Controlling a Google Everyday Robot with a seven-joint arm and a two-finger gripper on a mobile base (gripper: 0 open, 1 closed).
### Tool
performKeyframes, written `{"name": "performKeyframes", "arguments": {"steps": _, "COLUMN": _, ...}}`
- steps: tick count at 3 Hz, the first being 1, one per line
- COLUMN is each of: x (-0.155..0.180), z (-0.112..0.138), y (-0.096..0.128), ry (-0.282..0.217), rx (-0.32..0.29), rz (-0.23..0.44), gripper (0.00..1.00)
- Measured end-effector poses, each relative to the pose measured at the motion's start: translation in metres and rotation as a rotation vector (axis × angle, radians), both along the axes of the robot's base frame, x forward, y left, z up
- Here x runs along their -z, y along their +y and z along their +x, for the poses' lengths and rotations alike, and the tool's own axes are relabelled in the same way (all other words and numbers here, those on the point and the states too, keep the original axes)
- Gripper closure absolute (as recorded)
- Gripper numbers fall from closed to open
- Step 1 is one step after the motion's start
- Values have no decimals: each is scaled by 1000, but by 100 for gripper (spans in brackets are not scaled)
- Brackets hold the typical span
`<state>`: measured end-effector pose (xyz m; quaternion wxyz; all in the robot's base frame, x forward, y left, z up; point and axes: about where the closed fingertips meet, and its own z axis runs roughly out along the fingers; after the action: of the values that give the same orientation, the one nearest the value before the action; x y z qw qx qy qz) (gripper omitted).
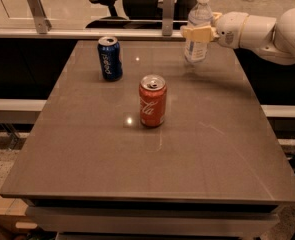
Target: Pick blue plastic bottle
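Your gripper [199, 32] clasped the bottle [196, 50] over the table's [212, 149] far right; Pepsi can [110, 59] stood far left, Coca-Cola can [152, 101] nearer, central.
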<state>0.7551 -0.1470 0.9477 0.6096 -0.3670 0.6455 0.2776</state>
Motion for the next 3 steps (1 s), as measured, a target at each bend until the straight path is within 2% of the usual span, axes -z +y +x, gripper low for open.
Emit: {"name": "performKeyframes", "arguments": {"steps": 3, "x": -71, "z": 0, "y": -12, "ry": -120, "rx": 12, "rz": -59, "gripper": 100}}
